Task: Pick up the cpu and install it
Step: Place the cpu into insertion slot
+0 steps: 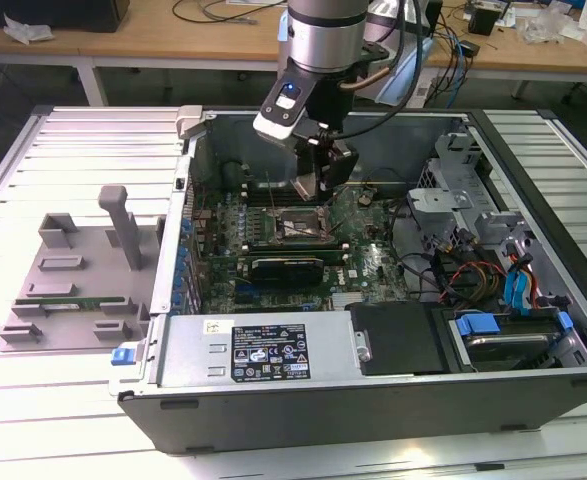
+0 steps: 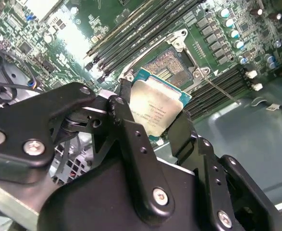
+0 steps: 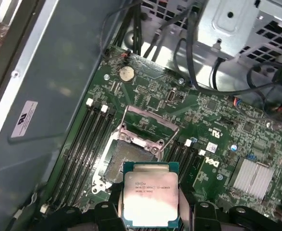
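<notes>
Closest in, the black fingers (image 2: pixel 131 137) are clamped on opposite edges of the cpu (image 3: pixel 150 199), which is held clear above the board with its metal plate showing in both wrist views. Just past it the socket (image 3: pixel 117 163) lies open, its metal frame (image 3: pixel 148 126) hinged up. Memory slots (image 3: pixel 80 144) crowd both sides. Further on there's a coin battery (image 3: pixel 126 73), then loose black cables (image 3: pixel 198 48) draped before a metal drive cage (image 3: pixel 237 19). In the exterior view the open computer case (image 1: pixel 373 405) sits on the slatted desk (image 1: pixel 33 400), with a grey fixture (image 1: pixel 73 265) well off to the exterior view's left.
</notes>
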You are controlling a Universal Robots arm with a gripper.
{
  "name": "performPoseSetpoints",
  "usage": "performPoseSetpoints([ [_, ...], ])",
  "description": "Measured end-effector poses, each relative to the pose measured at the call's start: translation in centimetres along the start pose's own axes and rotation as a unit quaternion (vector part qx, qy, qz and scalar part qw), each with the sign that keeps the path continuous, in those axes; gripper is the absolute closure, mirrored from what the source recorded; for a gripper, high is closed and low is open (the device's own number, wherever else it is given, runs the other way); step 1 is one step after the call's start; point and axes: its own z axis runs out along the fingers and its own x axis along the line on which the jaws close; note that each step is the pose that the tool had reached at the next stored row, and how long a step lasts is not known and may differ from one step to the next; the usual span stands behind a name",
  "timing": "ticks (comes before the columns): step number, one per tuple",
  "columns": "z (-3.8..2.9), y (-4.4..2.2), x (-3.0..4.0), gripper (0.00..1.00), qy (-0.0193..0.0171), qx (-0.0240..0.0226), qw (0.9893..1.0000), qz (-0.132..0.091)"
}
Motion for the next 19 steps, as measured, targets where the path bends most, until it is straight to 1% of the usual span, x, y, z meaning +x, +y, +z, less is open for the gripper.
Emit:
performPoseSetpoints([
  [2, 0.0, 0.0, 0.0, 0.45, -0.0006, 0.0003, 0.9998, 0.018],
  [3, 0.01, 0.0, 0.0, 0.45, -0.001, 0.0005, 0.9995, 0.031],
  [4, 0.02, 0.0, 0.0, 0.45, -0.0015, 0.0007, 0.9989, 0.046],
  [6, 0.02, 0.0, 0.0, 0.45, -0.0021, 0.001, 0.998, 0.064],
  [10, 0.03, 0.0, 0.0, 0.45, -0.0029, 0.0013, 0.9962, 0.087],
  [13, 0.04, 0.0, 0.0, 0.45, -0.0029, 0.0013, 0.9962, 0.087],
  [14, 0.05, 0.0, 0.0, 0.45, -0.003, 0.0014, 0.9959, 0.09],
  [15, 0.08, 0.0, 0.0, 0.45, -0.0035, 0.0016, 0.9947, 0.103],
  [17, 0.12, 0.0, 0.0, 0.45, -0.004, 0.0018, 0.9929, 0.119],
  [18, 0.15, 0.0, 0.01, 0.45, -0.0041, 0.0018, 0.9924, 0.123],
  [19, 0.19, 0.0, 0.01, 0.45, -0.0041, 0.0018, 0.9921, 0.126],
])
